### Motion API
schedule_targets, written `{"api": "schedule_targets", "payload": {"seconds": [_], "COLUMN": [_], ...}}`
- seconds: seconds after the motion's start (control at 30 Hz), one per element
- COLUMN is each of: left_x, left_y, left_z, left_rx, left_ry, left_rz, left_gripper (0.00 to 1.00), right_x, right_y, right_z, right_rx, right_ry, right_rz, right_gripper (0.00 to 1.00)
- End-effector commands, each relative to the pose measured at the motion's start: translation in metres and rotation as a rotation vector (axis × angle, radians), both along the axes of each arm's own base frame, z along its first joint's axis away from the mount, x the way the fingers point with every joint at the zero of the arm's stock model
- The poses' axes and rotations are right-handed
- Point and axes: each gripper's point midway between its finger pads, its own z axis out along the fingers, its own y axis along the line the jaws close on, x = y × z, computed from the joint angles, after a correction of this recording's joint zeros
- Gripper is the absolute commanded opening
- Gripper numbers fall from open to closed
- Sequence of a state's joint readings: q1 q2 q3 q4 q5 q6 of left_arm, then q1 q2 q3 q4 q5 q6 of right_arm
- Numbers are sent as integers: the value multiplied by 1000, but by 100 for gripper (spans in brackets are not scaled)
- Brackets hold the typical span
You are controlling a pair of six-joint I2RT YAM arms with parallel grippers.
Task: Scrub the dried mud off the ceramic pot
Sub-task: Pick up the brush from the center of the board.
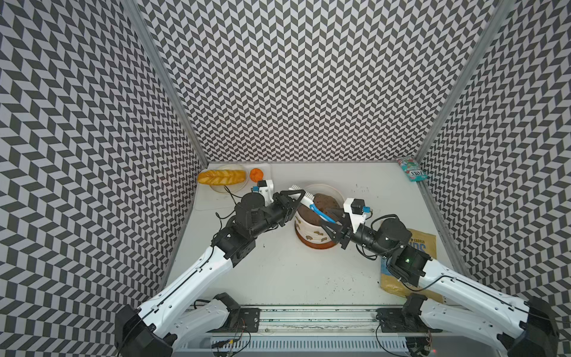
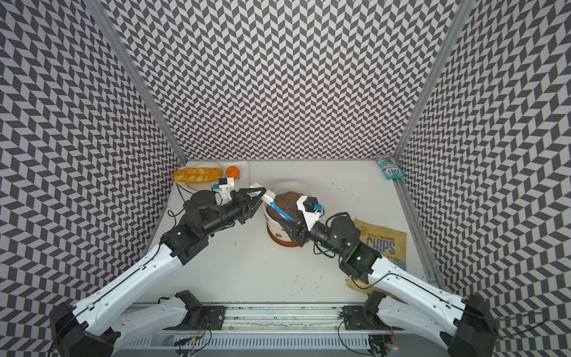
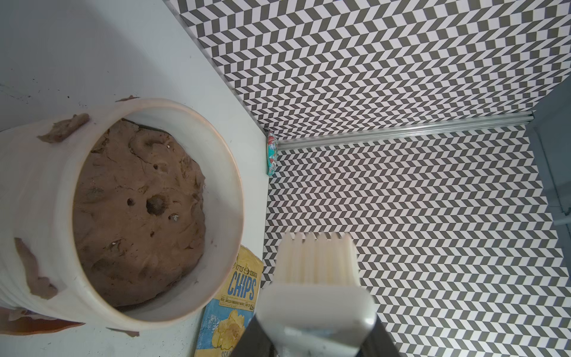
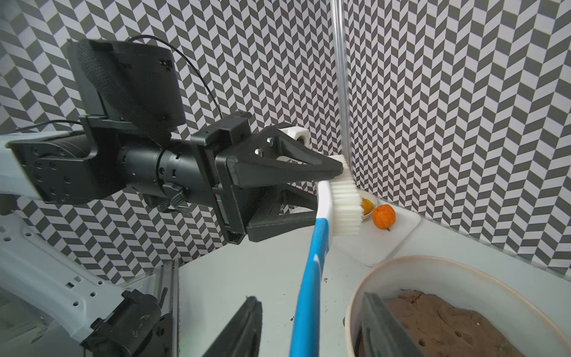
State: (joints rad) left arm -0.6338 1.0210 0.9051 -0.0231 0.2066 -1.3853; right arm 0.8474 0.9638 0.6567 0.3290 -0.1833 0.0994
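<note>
tabletop [image 1: 278, 272]: one pot [image 3: 40, 197], maybe four mud flakes [image 3: 63, 128]; left jaws grip brush [image 4: 318, 247], right released.

Both top views sit high over the near edge, looking down toward the far wall [image 1: 309, 92], so they share the whole desk [image 1: 278, 278]. Left wrist cam hangs close above the ceramic pot [image 3: 31, 201], facing right. Right wrist cam faces far-left, close to the brush [image 4: 312, 278], and catches that pot too.
</note>
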Motion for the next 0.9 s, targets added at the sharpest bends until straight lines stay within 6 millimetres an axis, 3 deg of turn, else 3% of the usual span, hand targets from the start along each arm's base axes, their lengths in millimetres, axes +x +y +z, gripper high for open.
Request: {"api": "schedule_targets", "payload": {"seconds": [0.0,0.27,0.7,0.87], "left_x": [-5,-6,-8,-8], "left_y": [2,2,2,2], "left_z": [23,20,20,20], "left_rx": [-37,-40,-41,-43], "left_ry": [-60,-51,-54,-54], "left_rz": [-12,-16,-22,-23], "left_gripper": [27,27,27,27], "right_x": [-2,3,12,11], "right_y": [3,-5,2,0], "right_z": [11,27,17,26], "right_rx": [42,130,107,142], "right_ry": [-20,-37,-6,-20], "right_rz": [26,-21,-36,-39], "right_gripper": [56,54,49,34]}}
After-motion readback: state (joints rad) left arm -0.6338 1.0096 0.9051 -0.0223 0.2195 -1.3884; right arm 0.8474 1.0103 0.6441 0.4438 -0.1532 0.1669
